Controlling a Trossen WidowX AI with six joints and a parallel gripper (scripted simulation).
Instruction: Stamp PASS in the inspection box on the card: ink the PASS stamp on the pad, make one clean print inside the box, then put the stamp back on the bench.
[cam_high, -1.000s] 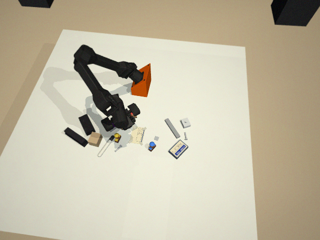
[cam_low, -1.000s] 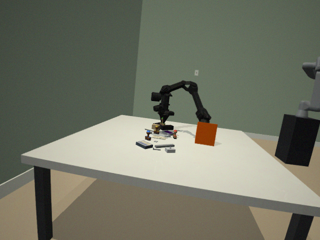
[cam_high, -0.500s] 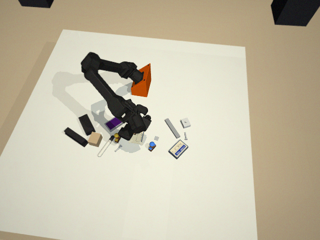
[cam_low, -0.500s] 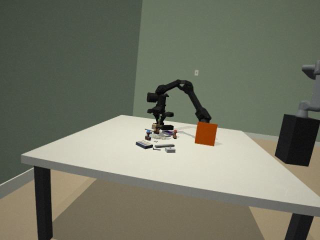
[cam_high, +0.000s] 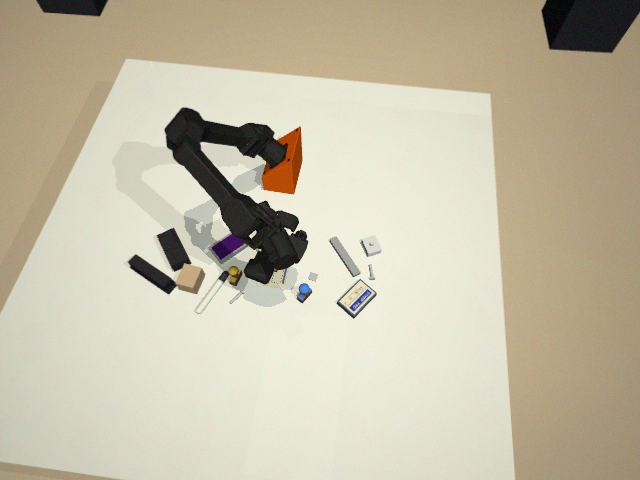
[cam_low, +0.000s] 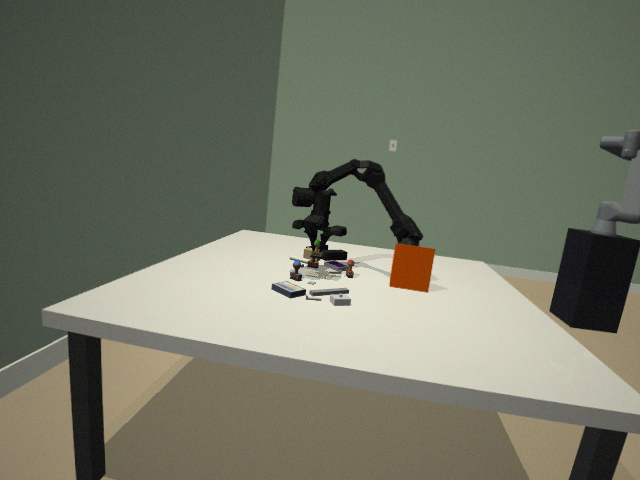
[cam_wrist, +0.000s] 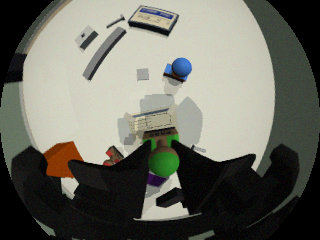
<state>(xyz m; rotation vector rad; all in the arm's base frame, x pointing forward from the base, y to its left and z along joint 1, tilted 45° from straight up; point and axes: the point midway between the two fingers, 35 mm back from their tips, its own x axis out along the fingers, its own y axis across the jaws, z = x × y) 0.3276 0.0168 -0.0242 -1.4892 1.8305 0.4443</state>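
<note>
My gripper (cam_low: 317, 248) (cam_wrist: 160, 143) is shut on the green-knobbed stamp (cam_low: 316, 252) (cam_wrist: 164, 162), held upright above the table. In the wrist view the stamp's base overlaps the near edge of the cream card (cam_high: 277, 279) (cam_low: 319, 275) (cam_wrist: 152, 121). The card lies flat with printed lines and a box outline; the arm hides part of it in the top view. The stamp's inked face is hidden, and its text is too small to read. The purple ink pad (cam_high: 227, 247) (cam_low: 336, 265) (cam_wrist: 157, 179) lies open toward the arm's side of the card.
A blue stamp (cam_high: 303, 292) (cam_low: 296, 271) (cam_wrist: 180, 68), yellow stamp (cam_high: 234, 274) and red stamp (cam_low: 350, 268) (cam_wrist: 113, 156) stand around the card. A marker (cam_high: 210, 294), wooden block (cam_high: 190, 277), black blocks (cam_high: 173, 249) (cam_high: 151, 273), grey bar (cam_high: 344, 256) and boxed pad (cam_high: 356, 298) lie farther out.
</note>
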